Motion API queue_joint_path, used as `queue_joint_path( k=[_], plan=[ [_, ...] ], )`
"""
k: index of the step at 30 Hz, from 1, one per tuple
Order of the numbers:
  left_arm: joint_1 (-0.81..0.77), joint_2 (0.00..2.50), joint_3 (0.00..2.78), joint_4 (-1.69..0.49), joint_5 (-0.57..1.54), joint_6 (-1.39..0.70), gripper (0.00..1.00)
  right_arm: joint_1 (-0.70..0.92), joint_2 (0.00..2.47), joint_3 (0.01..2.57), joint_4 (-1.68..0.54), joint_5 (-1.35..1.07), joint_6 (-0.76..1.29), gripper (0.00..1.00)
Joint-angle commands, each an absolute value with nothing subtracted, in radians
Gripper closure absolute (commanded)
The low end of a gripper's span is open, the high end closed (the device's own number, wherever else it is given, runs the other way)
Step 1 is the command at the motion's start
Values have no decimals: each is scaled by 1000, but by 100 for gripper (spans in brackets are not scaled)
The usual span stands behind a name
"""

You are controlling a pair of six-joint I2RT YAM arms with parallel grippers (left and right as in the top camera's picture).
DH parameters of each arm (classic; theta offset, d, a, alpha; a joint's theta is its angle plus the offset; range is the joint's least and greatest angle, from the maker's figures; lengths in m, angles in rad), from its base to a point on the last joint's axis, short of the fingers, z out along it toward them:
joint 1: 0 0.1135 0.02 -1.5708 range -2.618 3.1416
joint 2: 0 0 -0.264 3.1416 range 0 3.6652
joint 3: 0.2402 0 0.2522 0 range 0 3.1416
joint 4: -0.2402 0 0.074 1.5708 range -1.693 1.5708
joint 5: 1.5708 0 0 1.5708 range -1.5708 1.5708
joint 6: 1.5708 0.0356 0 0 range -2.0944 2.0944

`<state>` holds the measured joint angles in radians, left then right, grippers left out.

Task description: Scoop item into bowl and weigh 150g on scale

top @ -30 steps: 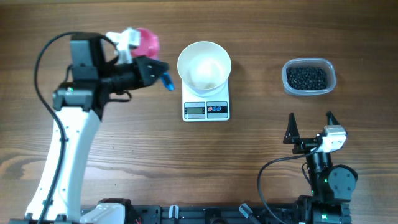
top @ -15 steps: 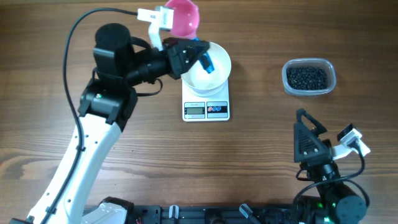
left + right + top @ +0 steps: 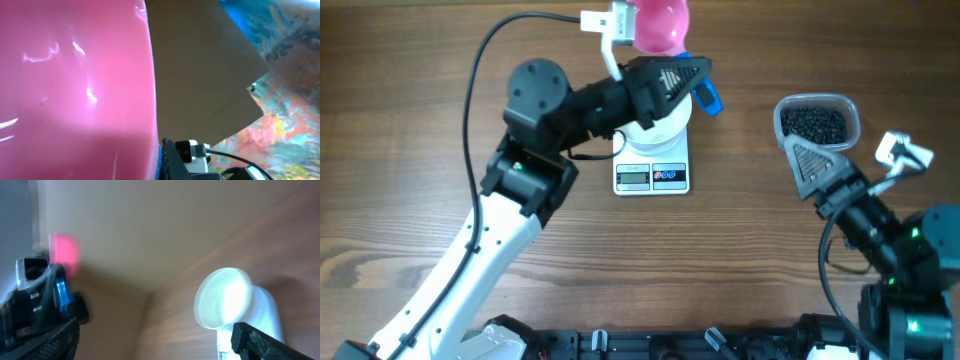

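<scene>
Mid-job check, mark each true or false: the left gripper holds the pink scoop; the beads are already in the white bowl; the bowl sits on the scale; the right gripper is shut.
1. The left gripper holds the pink scoop: true.
2. The beads are in the white bowl: false, they lie in the clear tub.
3. The bowl sits on the scale: true.
4. The right gripper is shut: false, it is open, beside the tub.
</scene>
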<state>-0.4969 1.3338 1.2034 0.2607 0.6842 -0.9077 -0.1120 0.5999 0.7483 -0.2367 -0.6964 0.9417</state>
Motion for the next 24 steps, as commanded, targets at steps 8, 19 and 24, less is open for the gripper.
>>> queue_joint_path(
  k=[8, 19, 24],
  plan=[
    [-609, 1322, 1211, 342, 436, -1017, 96, -109, 706, 764, 247, -1134, 1248, 11],
    [-741, 1322, 1211, 363, 430, -1029, 96, -109, 706, 764, 409, -1114, 1421, 24],
    [-769, 1322, 1211, 363, 416, -1029, 96, -109, 710, 764, 412, -1071, 1479, 38]
  ],
)
